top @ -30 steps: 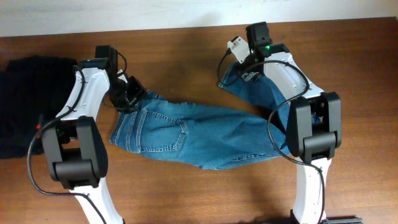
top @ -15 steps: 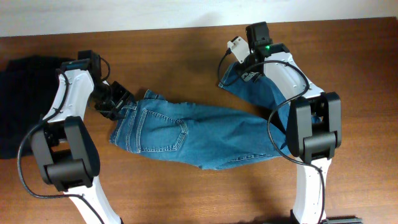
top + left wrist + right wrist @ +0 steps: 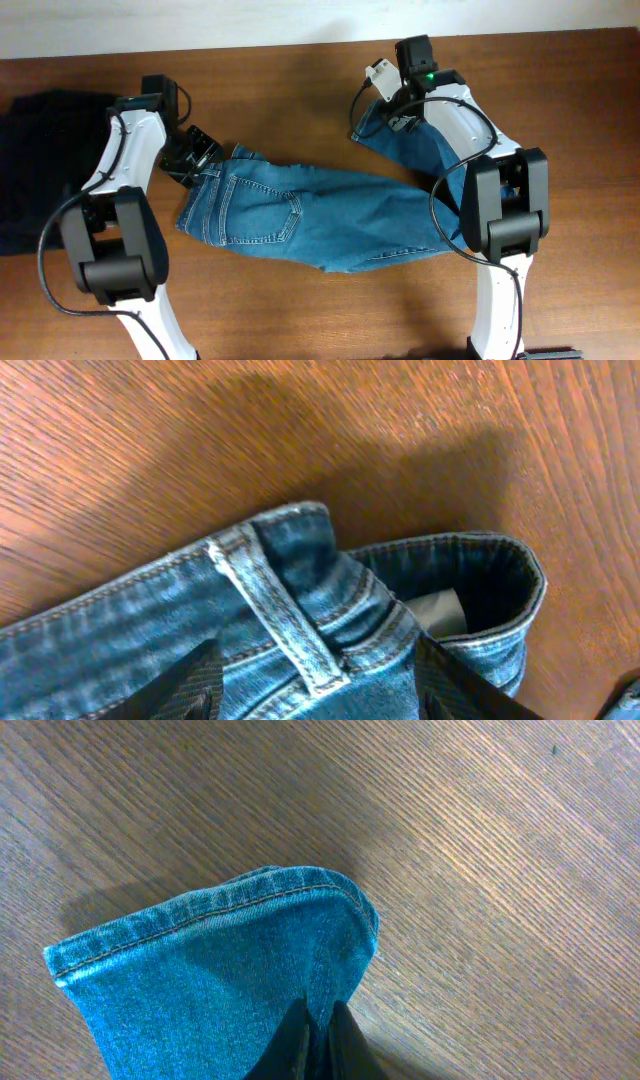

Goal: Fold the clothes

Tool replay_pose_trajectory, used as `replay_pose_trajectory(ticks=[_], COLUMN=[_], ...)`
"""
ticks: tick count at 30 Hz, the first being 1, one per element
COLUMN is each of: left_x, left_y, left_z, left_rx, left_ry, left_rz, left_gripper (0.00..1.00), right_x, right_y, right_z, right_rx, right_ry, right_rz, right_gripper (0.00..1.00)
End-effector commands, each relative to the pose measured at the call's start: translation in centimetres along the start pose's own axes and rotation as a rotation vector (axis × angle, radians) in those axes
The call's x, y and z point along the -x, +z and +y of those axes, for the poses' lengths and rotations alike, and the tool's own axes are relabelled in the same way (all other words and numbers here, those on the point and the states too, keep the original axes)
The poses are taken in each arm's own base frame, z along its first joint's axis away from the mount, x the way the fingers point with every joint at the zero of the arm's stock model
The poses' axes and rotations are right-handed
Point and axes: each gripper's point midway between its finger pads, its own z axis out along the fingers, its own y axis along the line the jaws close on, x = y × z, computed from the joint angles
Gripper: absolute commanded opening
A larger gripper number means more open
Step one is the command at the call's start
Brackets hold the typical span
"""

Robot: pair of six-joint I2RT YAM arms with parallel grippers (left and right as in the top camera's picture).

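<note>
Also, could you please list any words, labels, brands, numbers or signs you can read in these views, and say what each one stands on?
There is no readable text in any view.
jeans: a pale inner tag shows inside the waistband in the left wrist view, but no print on it can be made out.
black garment: no lettering can be seen on it from overhead.

On table (image 3: pixel 560 90), jeans (image 3: pixel 300 215) lie across ctr, waistband (image 3: pixel 212 180) left, leg end (image 3: pixel 372 125) back-right; other garment (image 3: pixel 40 160) far left.
</note>
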Motion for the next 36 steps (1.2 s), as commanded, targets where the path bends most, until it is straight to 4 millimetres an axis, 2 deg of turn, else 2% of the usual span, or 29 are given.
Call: replay_pose_trajectory(ticks=[1,4,10,15,21,23,25,26,31,36], left_x=[0.4,0.5,0.5,0.6,0.7,0.9,0.9,1.0,1.9,3.2], left_y=[-0.5,-0.1,0.9,2.0,3.0,3.0,3.0,2.9,1.7,-2.0], left_z=[-0.2,0.1,0.4,0.7,0.9,0.7,0.6,0.6,-0.3,-1.4], left_rx=[0.006,0.022,0.039,0.054,0.064,0.058,0.055,0.052,0.027,0.001], left_ry=[-0.015,-0.018,-0.025,-0.029,-0.032,-0.03,-0.027,-0.019,0.04,0.08], left_rz=[-0.033,-0.034,-0.016,-0.001,0.007,0.002,-0.002,-0.004,-0.03,-0.063], left_gripper=[0.62,0.65,0.65,0.57,0.33,0.21,0.03,0.0,0.01,0.01], right_x=[0.5,0.5,0.5,0.4,0.4,0.4,0.4,0.4,0.6,1.8], right_y=[0.1,0.1,0.1,0.1,0.1,0.1,0.1,0.1,0.0,-0.7], right_z=[-0.6,-0.6,-0.6,-0.6,-0.6,-0.6,-0.6,-0.6,-0.7,-1.2], right_rx=[-0.007,-0.007,-0.007,-0.006,-0.006,-0.006,-0.006,-0.006,-0.011,-0.024], right_ry=[0.011,0.011,0.011,0.011,0.011,0.011,0.011,0.011,0.01,0.012], right_rz=[-0.013,-0.013,-0.013,-0.011,-0.011,-0.011,-0.011,-0.011,-0.019,-0.043], right_gripper=[0.04,0.04,0.04,0.04,0.04,0.04,0.04,0.04,0.04,0.04])
